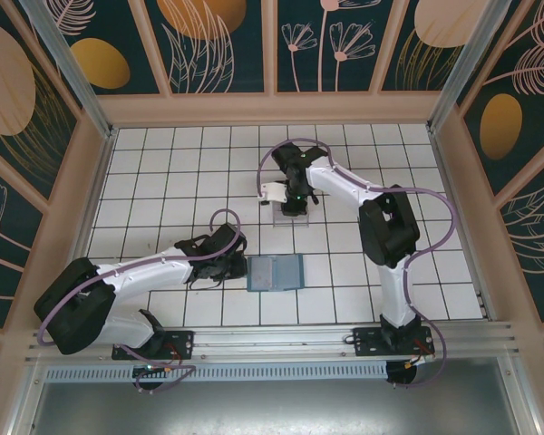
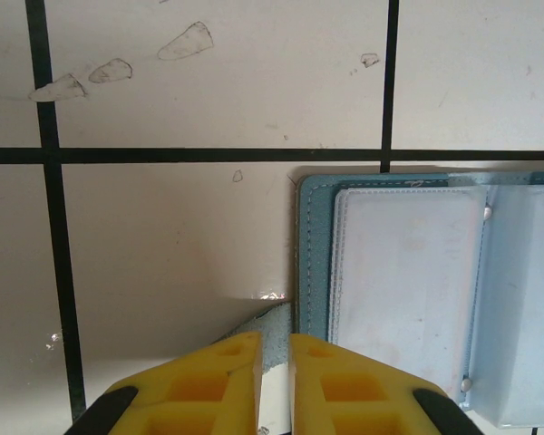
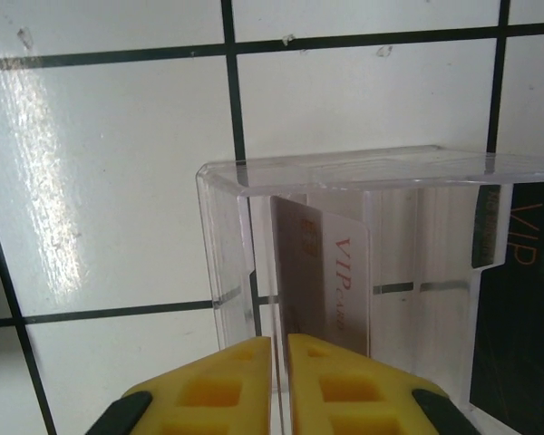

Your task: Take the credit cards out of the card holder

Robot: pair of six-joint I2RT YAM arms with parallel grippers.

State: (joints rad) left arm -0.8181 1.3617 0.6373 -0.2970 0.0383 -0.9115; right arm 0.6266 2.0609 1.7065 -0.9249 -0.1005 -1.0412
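Right tool straddles pale card in tray.

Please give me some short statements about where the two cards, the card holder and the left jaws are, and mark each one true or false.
1. The card holder lies open on the tiles. True.
2. The pale card is inside the clear tray. True.
3. The black card sits in the card holder. False: it is at the clear tray, beside the pale card.
4. The left gripper has its jaws wide apart. False: they are nearly closed on the holder's strap tab.
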